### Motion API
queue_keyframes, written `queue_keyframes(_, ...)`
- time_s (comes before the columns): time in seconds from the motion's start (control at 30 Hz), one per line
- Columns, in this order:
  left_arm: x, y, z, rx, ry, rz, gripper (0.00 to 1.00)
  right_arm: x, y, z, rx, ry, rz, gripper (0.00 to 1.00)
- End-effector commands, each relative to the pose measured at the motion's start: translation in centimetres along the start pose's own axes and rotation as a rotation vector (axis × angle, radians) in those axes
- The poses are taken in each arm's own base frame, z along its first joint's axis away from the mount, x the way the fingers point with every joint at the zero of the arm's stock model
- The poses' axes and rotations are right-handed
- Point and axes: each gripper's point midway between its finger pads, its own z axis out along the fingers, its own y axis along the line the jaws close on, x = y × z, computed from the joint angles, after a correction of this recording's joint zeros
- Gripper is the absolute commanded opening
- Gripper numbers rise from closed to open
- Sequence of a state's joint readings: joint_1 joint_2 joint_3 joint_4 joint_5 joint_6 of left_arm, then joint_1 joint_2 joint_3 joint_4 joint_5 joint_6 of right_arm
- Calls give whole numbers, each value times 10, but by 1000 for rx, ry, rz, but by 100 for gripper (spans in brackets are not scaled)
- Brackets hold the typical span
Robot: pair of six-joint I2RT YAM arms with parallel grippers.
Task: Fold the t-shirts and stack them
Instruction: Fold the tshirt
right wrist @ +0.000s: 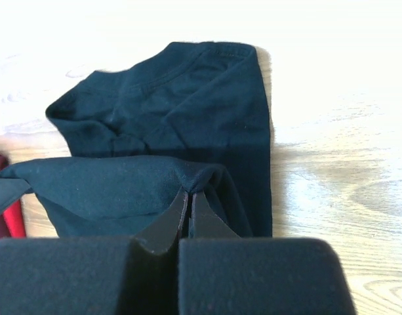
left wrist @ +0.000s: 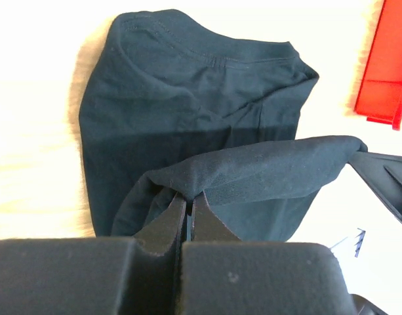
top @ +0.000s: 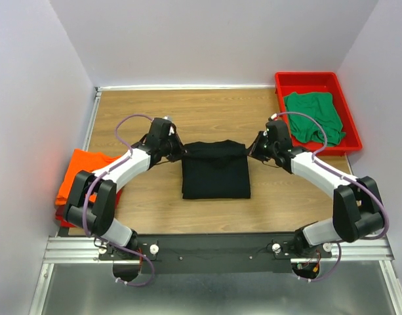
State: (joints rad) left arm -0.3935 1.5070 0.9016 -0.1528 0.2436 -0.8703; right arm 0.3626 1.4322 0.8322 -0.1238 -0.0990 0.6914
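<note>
Step in hand: folding the black t-shirt [top: 214, 178]; judged to be mid-fold, with its hem edge raised off the layer beneath.
Black t-shirt, position: centre of the tabletop [top: 155, 111], lying as a compact rectangle between the two arms. Both wrist views show the collar seam on the lower layer.
Left end effector [left wrist: 189, 200]: fingers pressed together, pinching a ridge of black cloth at the left hem corner.
Right end effector [right wrist: 189, 197]: fingers pressed together, pinching the matching ridge at the right hem corner.
Lifted edge: stretched between the two pinches and sagging slightly in the middle.
Orange t-shirt [top: 89, 167]: at the left edge of the tabletop, beside the left arm, with a dark red t-shirt [top: 60, 214] showing under its near end.
Green t-shirt [top: 312, 115]: crumpled in the red tray [top: 305, 77] at the far right; judged not yet folded.
Next move, judgement: carry both corners toward the far collar together and level. Hold the spacing so the edge stays taut, lay it square on the lower layer, then release.
Progress, judgement: partway; stacking remains.
</note>
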Motion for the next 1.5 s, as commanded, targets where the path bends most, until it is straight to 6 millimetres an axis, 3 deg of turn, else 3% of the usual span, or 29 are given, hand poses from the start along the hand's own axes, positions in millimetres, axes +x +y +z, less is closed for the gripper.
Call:
queue_keyframes(0.0,-18,-6,-10,-8,-27,36,0,-20,8,-6,17,-40,-14,0)
queue_keyframes(0.17,-40,-4,-9,-16,-46,41,0,-40,16,2,30,-73,-35,1)
queue_keyframes(0.2,-46,-3,-8,-13,-53,40,0,-42,12,14,54,-61,-37,1)
queue_keyframes(0.23,-55,7,-1,-23,-50,23,0,-56,21,21,48,-82,-48,2)
queue_keyframes(0.3,-81,5,7,-12,-83,29,0,-72,28,40,55,-88,-71,3)
queue_keyframes(0.33,-83,22,29,-48,-51,12,0,-84,30,69,67,-80,-74,4)
queue_keyframes(0.37,-95,30,39,-52,-54,7,0,-89,28,84,76,-76,-76,5)
queue_keyframes(0.4,-123,16,46,-15,-81,57,0,-91,21,104,93,-60,-71,7)
queue_keyframes(0.43,-111,46,77,-84,10,30,0,-100,16,133,94,-49,-57,9)
queue_keyframes(0.47,-139,40,83,-70,-27,53,0,-95,15,149,67,-9,-40,10)
queue_keyframes(0.5,-140,44,100,-34,-5,61,1,-93,1,167,82,12,-19,14)
queue_keyframes(0.57,-157,41,105,-7,-26,75,15,-104,4,176,63,0,-3,23)
queue_keyframes(0.7,-193,19,94,57,-100,132,36,-116,-5,173,78,-21,-4,50)
queue_keyframes(0.73,-197,10,89,79,-114,142,41,-118,-6,170,75,-26,-6,61)
queue_keyframes(0.87,-201,-2,74,111,-146,154,48,-132,4,151,60,-64,-13,69)
queue_keyframes(0.93,-199,1,68,96,-156,158,49,-138,10,136,51,-83,-18,71)
queue_keyframes(0.97,-204,-7,57,102,-183,174,55,-138,12,131,48,-88,-30,71)
queue_keyframes(1.1,-202,-4,37,27,-222,160,58,-131,24,108,53,-109,-53,71)
queue_keyframes(1.17,-197,-7,26,-19,-250,158,57,-116,36,101,38,-96,-73,71)
queue_keyframes(1.23,-176,-7,29,-89,-239,157,48,-98,54,102,29,-85,-113,70)
queue_keyframes(1.27,-156,-7,37,-101,-206,162,44,-90,59,105,27,-75,-133,70)
queue_keyframes(1.33,-141,-4,44,-129,-196,141,35,-79,64,113,43,-70,-159,67)
queue_keyframes(1.4,-119,8,64,-164,-149,128,17,-56,75,127,34,-30,-193,67)
queue_keyframes(1.47,-105,13,76,-178,-113,125,15,-46,72,137,48,-11,-205,66)
